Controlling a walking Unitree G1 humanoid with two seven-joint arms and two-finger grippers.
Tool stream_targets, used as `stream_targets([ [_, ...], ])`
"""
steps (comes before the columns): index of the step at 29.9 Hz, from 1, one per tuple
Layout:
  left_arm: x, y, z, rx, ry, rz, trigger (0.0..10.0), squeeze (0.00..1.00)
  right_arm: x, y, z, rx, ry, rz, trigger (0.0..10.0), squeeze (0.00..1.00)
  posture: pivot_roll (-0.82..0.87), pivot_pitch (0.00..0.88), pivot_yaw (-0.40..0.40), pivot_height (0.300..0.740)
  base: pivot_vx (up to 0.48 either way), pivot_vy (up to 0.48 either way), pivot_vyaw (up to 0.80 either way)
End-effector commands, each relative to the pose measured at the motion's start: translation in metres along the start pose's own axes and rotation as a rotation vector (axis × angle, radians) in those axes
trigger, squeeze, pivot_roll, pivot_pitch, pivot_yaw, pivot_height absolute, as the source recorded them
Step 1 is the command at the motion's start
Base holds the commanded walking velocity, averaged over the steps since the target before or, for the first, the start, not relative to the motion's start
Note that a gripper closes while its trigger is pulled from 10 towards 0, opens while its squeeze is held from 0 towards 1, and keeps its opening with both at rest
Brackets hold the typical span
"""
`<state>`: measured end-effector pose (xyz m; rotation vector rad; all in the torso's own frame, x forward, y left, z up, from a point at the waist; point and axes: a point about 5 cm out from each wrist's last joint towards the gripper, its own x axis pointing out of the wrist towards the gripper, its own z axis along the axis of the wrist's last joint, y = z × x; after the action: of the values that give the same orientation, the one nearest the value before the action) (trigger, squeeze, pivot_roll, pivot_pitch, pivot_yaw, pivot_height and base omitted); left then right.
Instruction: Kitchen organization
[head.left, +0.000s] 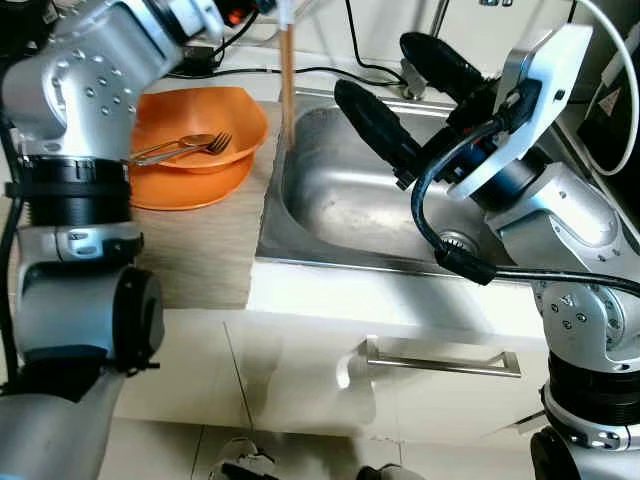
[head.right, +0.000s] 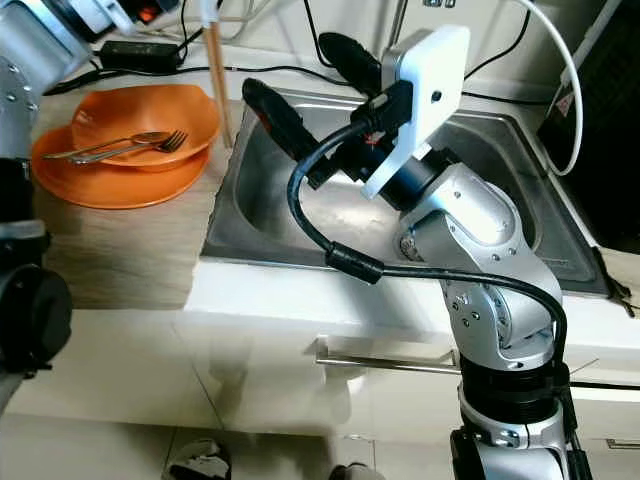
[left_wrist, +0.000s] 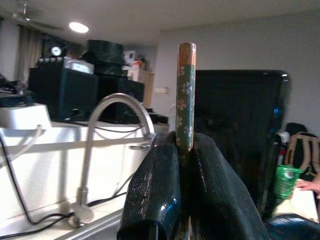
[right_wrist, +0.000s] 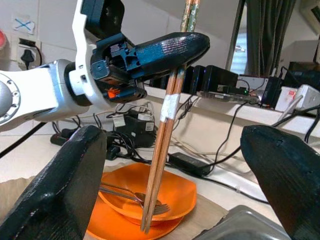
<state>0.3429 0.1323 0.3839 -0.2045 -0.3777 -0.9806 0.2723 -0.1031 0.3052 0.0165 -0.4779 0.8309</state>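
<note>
Beside the sink (head.left: 330, 205), left pincer (right_wrist: 170, 50) clamps upright chopsticks (right_wrist: 162, 150); right pincer (head.left: 410, 105) spread apart

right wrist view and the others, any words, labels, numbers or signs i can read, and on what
No words or numbers can be read.
Blue "X" mark: on a white wall plate, a sign, not text.
White band on the chopsticks held by the left pincer: blank.
Floral pattern on the chopsticks' green end: decoration, no lettering.
Warning-style sticker right of the sink: too small to read.
</note>
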Motion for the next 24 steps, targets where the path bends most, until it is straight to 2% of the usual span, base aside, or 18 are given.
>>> stream_targets([
  [1, 0.005, -0.015, -0.006, -0.006, 0.024, -0.059, 0.0, 0.0, 0.003, -0.002, -0.001, -0.006, 0.025, -0.007, 10.0, 1.0, 0.03, 0.004, -0.036, 0.74, 0.0, 0.0, 0.0],
  [7, 0.005, -0.024, -0.024, -0.024, 0.066, -0.074, 0.0, 0.0, 0.008, 0.002, -0.006, 0.024, 0.04, 0.012, 10.0, 1.0, 0.03, 0.004, -0.04, 0.74, 0.0, 0.0, 0.0],
  [8, 0.005, -0.026, -0.029, -0.032, 0.072, -0.079, 0.0, 0.0, 0.009, 0.002, -0.008, 0.033, 0.04, 0.011, 10.0, 0.5, 0.03, 0.004, -0.039, 0.74, 0.0, 0.0, 0.0],
  [9, 0.005, -0.028, -0.031, -0.038, 0.075, -0.082, 0.0, 0.0, 0.01, 0.003, -0.009, 0.038, 0.04, 0.009, 10.0, 0.5, 0.03, 0.007, -0.039, 0.74, 0.0, 0.0, 0.0],
  [10, 0.005, -0.03, -0.033, -0.042, 0.076, -0.082, 0.0, 0.0, 0.011, 0.002, -0.009, 0.041, 0.04, 0.008, 10.0, 0.32, 0.03, 0.007, -0.039, 0.74, 0.0, 0.0, 0.0],
  [11, 0.006, -0.031, -0.034, -0.046, 0.076, -0.085, 0.0, 0.0, 0.012, 0.003, -0.011, 0.049, 0.042, 0.007, 10.0, 0.0, 0.03, 0.013, -0.042, 0.74, 0.0, 0.0, 0.0],
  [18, 0.009, -0.036, -0.035, -0.078, 0.062, -0.101, 0.0, 0.0, 0.015, 0.0, -0.022, 0.064, 0.082, -0.039, 10.0, 0.0, 0.03, 0.015, -0.043, 0.74, 0.0, 0.0, 0.0],
  [19, 0.009, -0.036, -0.035, -0.077, 0.063, -0.102, 0.0, 0.0, 0.015, -0.001, -0.024, 0.067, 0.089, -0.05, 9.6, 0.0, 0.03, 0.015, -0.043, 0.74, 0.0, 0.0, 0.0],
  [20, 0.009, -0.035, -0.034, -0.074, 0.061, -0.097, 0.0, 0.0, 0.013, -0.003, -0.026, 0.068, 0.099, -0.062, 0.6, 0.0, 0.03, 0.015, -0.044, 0.74, 0.0, 0.0, 0.0],
  [21, 0.009, -0.035, -0.034, -0.079, 0.059, -0.095, 0.0, 0.0, 0.012, -0.003, -0.027, 0.07, 0.102, -0.061, 0.0, 0.0, 0.03, 0.014, -0.042, 0.74, 0.0, 0.0, 0.0],
  [24, 0.009, -0.036, -0.034, -0.101, 0.053, -0.103, 0.0, 0.0, 0.01, -0.002, -0.03, 0.077, 0.112, -0.053, 0.0, 0.0, 0.03, 0.014, -0.04, 0.74, 0.0, 0.0, 0.0],
])
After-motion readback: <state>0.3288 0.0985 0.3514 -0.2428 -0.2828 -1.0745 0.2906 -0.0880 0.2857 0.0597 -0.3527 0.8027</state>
